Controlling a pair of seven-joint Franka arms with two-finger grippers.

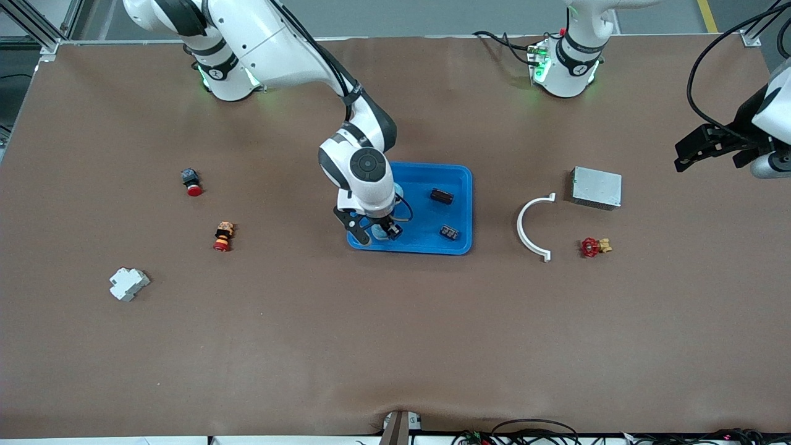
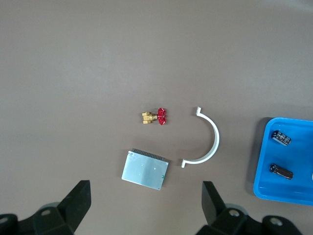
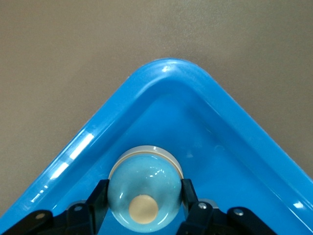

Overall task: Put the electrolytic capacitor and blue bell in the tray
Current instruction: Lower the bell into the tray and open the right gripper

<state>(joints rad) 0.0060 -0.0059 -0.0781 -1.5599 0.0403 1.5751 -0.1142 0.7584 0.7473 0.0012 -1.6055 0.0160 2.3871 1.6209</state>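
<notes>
The pale blue bell (image 3: 144, 188) with a tan button on top sits between the fingers (image 3: 100, 196) of my right gripper (image 3: 143, 198), which is shut on it. It hangs low inside the blue tray (image 3: 161, 68), in the corner nearest the front camera toward the right arm's end. In the front view the right gripper (image 1: 378, 233) covers most of the bell (image 1: 381, 231). A dark electrolytic capacitor (image 1: 441, 196) lies in the tray (image 1: 463, 210), also in the left wrist view as the capacitor (image 2: 281, 171). My left gripper (image 1: 683, 157) waits open in the air.
A second small dark part (image 1: 449, 233) lies in the tray. Toward the left arm's end are a white curved bracket (image 1: 532, 227), a grey metal box (image 1: 596, 187) and a red-handled valve (image 1: 594, 246). Two red buttons (image 1: 192, 181) (image 1: 223, 236) and a white block (image 1: 128, 283) lie toward the right arm's end.
</notes>
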